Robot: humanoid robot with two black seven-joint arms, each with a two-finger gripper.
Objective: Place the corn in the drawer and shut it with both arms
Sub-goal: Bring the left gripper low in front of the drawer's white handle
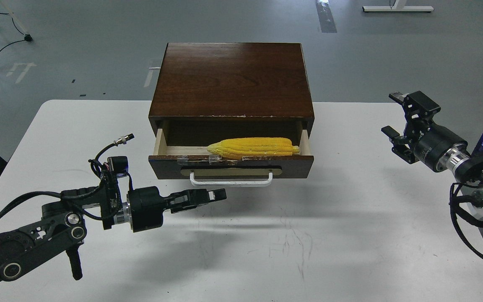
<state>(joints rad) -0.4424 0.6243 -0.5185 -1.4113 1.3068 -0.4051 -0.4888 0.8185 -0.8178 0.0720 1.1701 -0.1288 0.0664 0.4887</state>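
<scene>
The yellow corn (pixel 253 147) lies lengthwise inside the open drawer (pixel 231 167) of the dark brown cabinet (pixel 232 79). The drawer front has a white bar handle (pixel 231 181) and a chipped, taped top edge. My left gripper (pixel 219 195) is shut and empty, pointing right, just below and in front of the handle's left half. My right gripper (pixel 393 116) is open and empty, held above the table's right side, well right of the drawer.
The cabinet stands at the back middle of the white table (pixel 333 235). Bare table surface lies in front of the drawer and between the arms. Grey floor with cables and furniture legs lies beyond the table.
</scene>
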